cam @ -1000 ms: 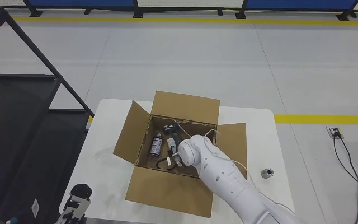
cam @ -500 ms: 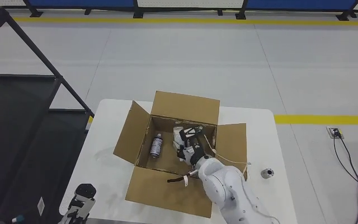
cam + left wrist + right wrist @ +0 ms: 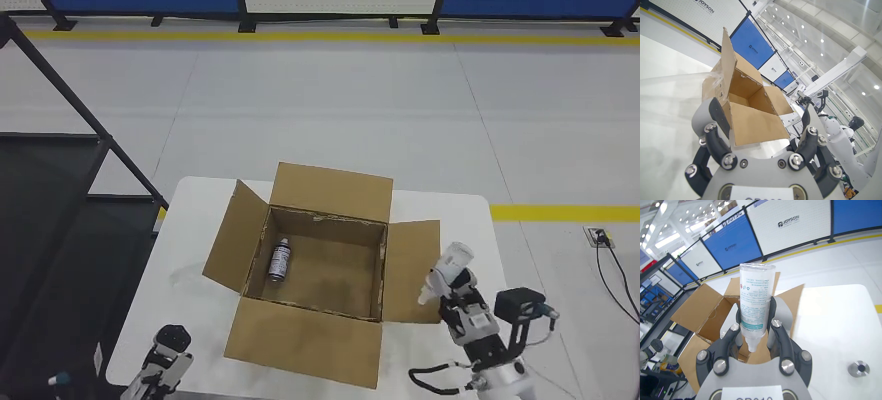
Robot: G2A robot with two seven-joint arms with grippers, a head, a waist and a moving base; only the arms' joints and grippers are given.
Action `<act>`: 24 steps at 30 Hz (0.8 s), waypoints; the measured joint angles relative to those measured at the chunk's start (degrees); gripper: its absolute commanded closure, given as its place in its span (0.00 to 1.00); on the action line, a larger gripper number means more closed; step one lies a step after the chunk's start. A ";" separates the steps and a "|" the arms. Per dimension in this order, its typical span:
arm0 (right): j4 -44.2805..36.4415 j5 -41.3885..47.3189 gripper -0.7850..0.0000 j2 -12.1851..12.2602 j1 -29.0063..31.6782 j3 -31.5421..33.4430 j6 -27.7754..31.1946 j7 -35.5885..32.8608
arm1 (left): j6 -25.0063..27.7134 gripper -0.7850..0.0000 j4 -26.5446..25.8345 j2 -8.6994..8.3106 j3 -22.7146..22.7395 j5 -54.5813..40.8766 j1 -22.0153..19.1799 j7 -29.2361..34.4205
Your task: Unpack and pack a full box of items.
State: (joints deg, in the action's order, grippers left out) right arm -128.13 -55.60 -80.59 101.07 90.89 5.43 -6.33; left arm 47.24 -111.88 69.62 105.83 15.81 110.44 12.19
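Now Withdrawn: Bottle Clear of Box

Since a second earlier, the right gripper [image 3: 755, 308] had left the cardboard box [image 3: 330, 190] and hung right of it over the table [image 3: 190, 250], clamped on a clear bottle [image 3: 756, 294]; unpacking seemingly neared completion. Top view revealed one spray can [image 3: 279, 260] lying inside; the right wrist view revealed the grip, nozzle wristward. The left gripper [image 3: 762, 108], fingers apart and empty, faced the box.
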 measured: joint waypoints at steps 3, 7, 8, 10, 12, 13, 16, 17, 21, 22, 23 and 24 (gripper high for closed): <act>-0.55 4.12 1.00 -0.07 6.44 3.96 -0.13 5.43 | -0.80 0.00 -0.73 0.00 -1.11 0.92 -0.55 0.45; 0.91 10.08 1.00 0.23 10.23 8.01 2.04 3.26 | -1.51 0.00 -1.28 -0.03 -2.61 2.02 -1.28 1.12; 1.51 11.24 1.00 0.43 9.92 8.78 2.78 0.35 | -1.65 0.00 -1.32 -0.03 -2.91 2.26 -1.45 1.19; 3.45 13.94 1.00 1.07 7.62 10.14 5.03 -8.89 | -1.84 0.00 -1.39 -0.05 -3.52 2.70 -1.76 1.27; 6.71 16.65 1.00 1.76 3.72 11.44 5.79 -18.30 | -1.86 0.00 -1.42 -0.07 -3.86 3.02 -1.92 1.27; 8.24 17.28 1.00 2.06 1.67 11.56 5.49 -22.41 | -1.87 0.00 -1.42 -0.08 -3.92 3.10 -1.95 1.21; 14.03 16.55 1.00 2.99 -6.26 10.36 2.48 -35.94 | -1.89 0.00 -1.31 -0.14 -3.79 3.05 -1.91 0.93; 15.90 15.73 1.00 3.21 -8.93 9.72 0.68 -39.55 | -1.91 0.00 -1.24 -0.16 -3.68 2.93 -1.86 0.82; 25.37 11.39 1.00 3.90 -20.51 6.90 -7.64 -51.02 | -1.81 0.00 -0.81 -0.25 -3.36 2.45 -1.63 0.53; 27.21 10.87 1.00 4.03 -22.49 6.69 -8.55 -52.30 | -1.78 0.00 -0.77 -0.27 -3.32 2.41 -1.60 0.49; 28.88 10.56 1.00 4.15 -24.20 6.61 -9.28 -53.06 | -1.73 0.00 -0.73 -0.28 -3.27 2.39 -1.57 0.43; 30.74 10.33 1.00 4.28 -25.99 6.51 -9.82 -53.57 | -1.66 0.00 -0.68 -0.30 -3.21 2.34 -1.52 0.29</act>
State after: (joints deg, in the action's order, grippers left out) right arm -97.39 -45.27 -76.31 75.08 97.40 -4.38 -59.90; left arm 45.59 -112.56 69.32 102.62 18.15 108.92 12.48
